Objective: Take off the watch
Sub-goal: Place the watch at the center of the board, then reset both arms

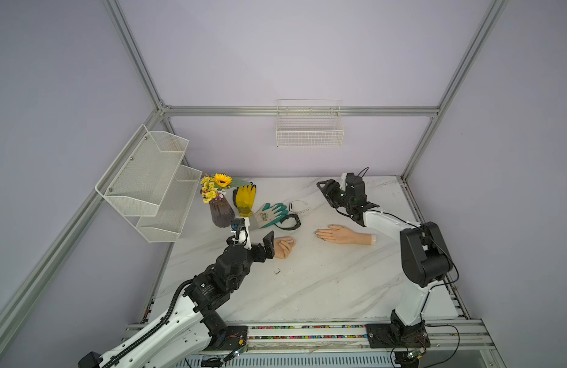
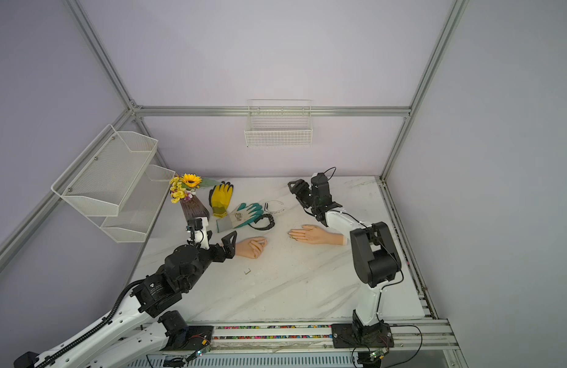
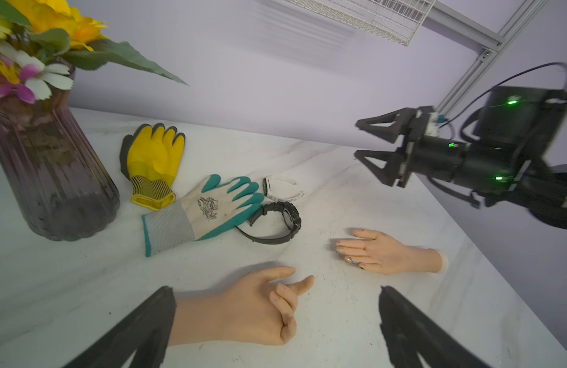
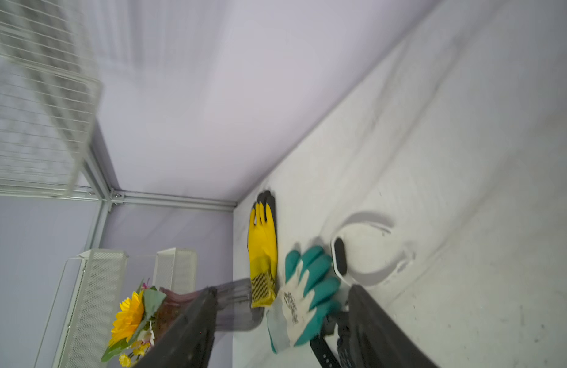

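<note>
The black watch (image 1: 290,221) lies on the marble bench (image 1: 307,286), resting on its edge with the strap curved in an open loop. It sits against the fingertips of a teal glove (image 1: 271,215) and apart from the 2 mannequin hands. Just beyond it lies a white watch (image 1: 299,207), also on its edge, its dark face turned toward the glove.

The closed mannequin hand (image 1: 283,247) lies near the bench's middle, fingers curled. The flat mannequin hand (image 1: 342,235) lies palm down to its right, well apart from it, fingertips pointing toward it.

The left arm (image 1: 231,264) reaches high over the bench. The left jaws stand wide, and in the left wrist view the wrist of the closed hand shows between them, but they are well above it. The right arm (image 1: 384,223) is raised above the far side of the bench. The right jaws are parted with nothing between them, pointing toward the gloves from above. The right wrist view is blurred.

A yellow glove (image 1: 245,197) lies behind the teal one, beside a dark ribbed vase (image 1: 221,213) of artificial flowers. A wire basket (image 1: 309,127) hangs on the back wall, and a 2-tier mesh shelf (image 1: 148,181) on the left wall.
</note>
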`<state>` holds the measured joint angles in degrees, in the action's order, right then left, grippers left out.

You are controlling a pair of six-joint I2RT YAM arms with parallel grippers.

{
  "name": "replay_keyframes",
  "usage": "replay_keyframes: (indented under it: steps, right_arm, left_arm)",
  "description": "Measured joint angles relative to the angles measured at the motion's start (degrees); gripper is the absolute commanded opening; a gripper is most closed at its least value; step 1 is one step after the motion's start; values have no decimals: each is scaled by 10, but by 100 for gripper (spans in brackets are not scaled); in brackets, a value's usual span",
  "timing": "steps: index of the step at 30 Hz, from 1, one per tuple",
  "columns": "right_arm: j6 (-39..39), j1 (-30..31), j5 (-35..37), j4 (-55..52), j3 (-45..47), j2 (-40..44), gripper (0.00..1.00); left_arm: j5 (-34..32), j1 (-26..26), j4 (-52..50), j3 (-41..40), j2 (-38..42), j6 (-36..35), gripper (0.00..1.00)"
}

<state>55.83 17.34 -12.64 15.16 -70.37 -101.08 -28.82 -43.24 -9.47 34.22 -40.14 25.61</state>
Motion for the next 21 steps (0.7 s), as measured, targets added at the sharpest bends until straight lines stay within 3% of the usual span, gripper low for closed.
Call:
replay_keyframes:
  steps: [4, 8, 11, 17, 21]
  right_arm:
    - [-117, 0, 105, 16, 68, 160, 97]
    - [-217, -1, 215, 61, 145, 286, 97]
    - [-281, -1, 297, 101, 205, 346, 97]
    - [-389, -7, 483, 236, 320, 341, 97]
    - [-456, -27, 541, 335, 389, 268, 97]
  left_arm:
    - [-67, 0, 102, -36, -33, -107, 100]
    - [-132, 10, 278, -89, -99, -270, 100]
    - [-161, 49, 389, -121, -165, -362, 100]
    - [-181, 149, 492, -148, -256, -407, 100]
    - [-145, 216, 529, -187, -283, -384, 100]
